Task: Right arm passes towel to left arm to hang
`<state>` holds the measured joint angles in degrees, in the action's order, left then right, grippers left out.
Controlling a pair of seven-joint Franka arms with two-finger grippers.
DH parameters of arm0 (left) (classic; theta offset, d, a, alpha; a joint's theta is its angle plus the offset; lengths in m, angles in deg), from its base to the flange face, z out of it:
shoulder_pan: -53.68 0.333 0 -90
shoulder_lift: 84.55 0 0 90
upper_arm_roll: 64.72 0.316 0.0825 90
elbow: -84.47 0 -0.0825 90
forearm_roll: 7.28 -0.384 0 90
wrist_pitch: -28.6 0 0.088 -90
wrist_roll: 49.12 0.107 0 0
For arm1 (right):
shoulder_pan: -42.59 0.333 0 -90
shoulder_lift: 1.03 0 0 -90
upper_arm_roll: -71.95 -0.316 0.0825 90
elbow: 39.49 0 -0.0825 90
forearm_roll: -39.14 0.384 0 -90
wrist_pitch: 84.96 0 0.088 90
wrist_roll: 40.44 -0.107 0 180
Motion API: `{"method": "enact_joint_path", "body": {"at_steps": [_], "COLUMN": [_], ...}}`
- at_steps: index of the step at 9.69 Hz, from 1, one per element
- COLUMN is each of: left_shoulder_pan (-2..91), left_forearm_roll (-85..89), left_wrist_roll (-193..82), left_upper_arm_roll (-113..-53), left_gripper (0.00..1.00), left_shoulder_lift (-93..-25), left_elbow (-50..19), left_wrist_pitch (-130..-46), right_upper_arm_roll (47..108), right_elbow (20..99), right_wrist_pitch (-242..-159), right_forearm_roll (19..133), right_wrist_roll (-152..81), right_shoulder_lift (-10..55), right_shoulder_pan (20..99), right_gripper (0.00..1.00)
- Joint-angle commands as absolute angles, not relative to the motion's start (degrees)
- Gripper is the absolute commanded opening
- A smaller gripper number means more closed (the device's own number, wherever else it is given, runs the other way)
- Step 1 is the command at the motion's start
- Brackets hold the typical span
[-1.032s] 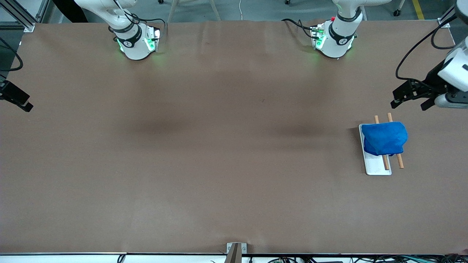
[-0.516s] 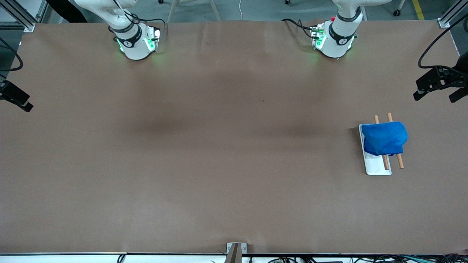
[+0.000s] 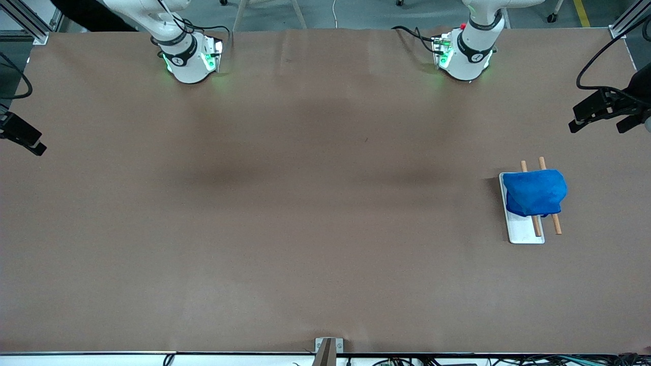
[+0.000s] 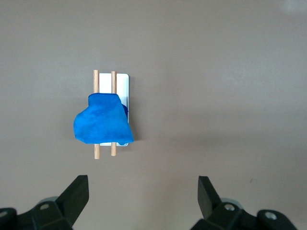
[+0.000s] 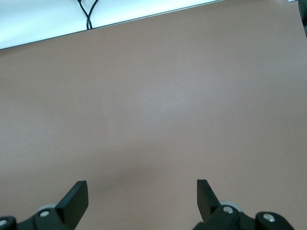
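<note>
No readable text, labels or numbers anywhere; possibly small marks on arm bases, illegible

Robotics lab: two arm bases [image 3: 189,61] bolted to brown-covered table [image 3: 305,229], aluminium frame posts [image 3: 30,23], loose cabling [image 3: 590,66].

The brown desk [image 3: 305,229] lies bare across nearly its whole width, open to a pass anywhere, and the only obstacle is the white rack [image 3: 524,231] with its two wooden rods [image 3: 557,223] and the towel [image 3: 535,192] draped over them, toward the left arm's end.
</note>
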<state>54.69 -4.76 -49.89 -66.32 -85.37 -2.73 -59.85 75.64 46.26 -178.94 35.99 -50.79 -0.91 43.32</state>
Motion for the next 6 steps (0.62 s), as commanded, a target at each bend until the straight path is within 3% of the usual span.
{"method": "enact_joint_path", "body": {"at_steps": [1,6], "left_shoulder_pan": [54.7,54.2], "left_forearm_roll": [-4.1,-3.8], "left_wrist_roll": [-49.9,-49.7], "left_upper_arm_roll": [-66.5,-66.2], "left_gripper": [1.00,1.00], "left_shoulder_lift": [-84.5,-84.5], "left_elbow": [-3.9,-4.6], "left_wrist_pitch": [-59.0,-59.7], "right_upper_arm_roll": [75.7,75.7], "right_elbow": [45.8,45.8], "right_wrist_pitch": [-178.6,-178.6], "right_forearm_roll": [35.5,35.5], "right_wrist_roll": [-51.2,-50.7], "right_shoulder_lift": [-0.8,-0.9], "right_shoulder_pan": [43.6,43.5], "right_gripper": [1.00,1.00]}}
